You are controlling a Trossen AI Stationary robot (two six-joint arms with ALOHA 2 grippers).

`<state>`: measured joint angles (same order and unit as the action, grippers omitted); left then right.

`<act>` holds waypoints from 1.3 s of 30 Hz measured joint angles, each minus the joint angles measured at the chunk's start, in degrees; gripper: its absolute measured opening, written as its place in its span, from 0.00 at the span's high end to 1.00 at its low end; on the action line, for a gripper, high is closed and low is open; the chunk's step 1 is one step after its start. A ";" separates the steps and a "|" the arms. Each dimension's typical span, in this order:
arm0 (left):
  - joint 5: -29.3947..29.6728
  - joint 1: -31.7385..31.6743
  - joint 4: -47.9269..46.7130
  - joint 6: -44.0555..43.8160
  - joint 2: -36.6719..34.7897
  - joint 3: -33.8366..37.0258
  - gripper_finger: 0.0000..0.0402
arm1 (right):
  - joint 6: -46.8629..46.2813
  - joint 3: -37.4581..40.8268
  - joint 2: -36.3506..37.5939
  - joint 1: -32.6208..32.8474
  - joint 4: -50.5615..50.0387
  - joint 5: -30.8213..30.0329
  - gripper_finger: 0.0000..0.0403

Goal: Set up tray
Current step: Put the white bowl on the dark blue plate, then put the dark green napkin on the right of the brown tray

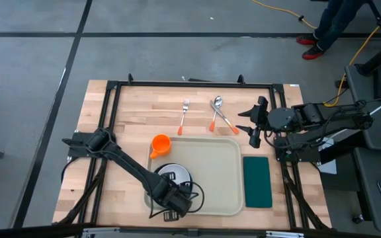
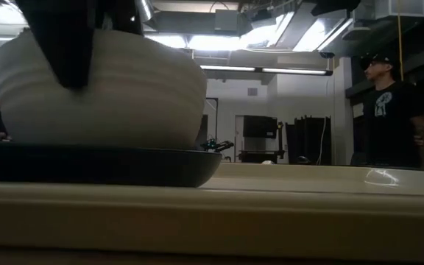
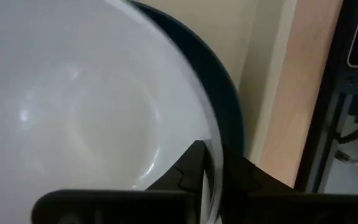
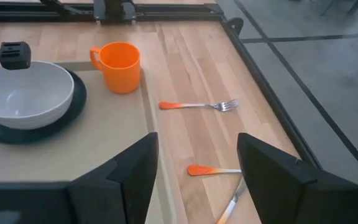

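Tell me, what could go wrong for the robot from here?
The left gripper grips the white bowl by its rim, on the dark plate in the tray; a clumsy release might tip it or drag it. The orange cup stands at the tray's edge, so a nudge could knock it over. The right gripper hangs open too high above the table to brush the spoon.

Tray [image 1: 227,172] right half free; bowl [image 1: 170,176], cup [image 1: 160,144] block left.
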<state>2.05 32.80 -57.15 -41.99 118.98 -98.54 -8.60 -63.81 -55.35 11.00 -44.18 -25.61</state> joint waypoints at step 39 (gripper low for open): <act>1.53 -3.34 -7.24 -12.99 -12.65 0.02 0.58 | -8.49 0.00 0.00 -0.02 -13.24 0.36 0.45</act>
<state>3.58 29.46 -64.39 -54.97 106.34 -98.52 -17.09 -63.81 -55.35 10.98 -57.42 -25.25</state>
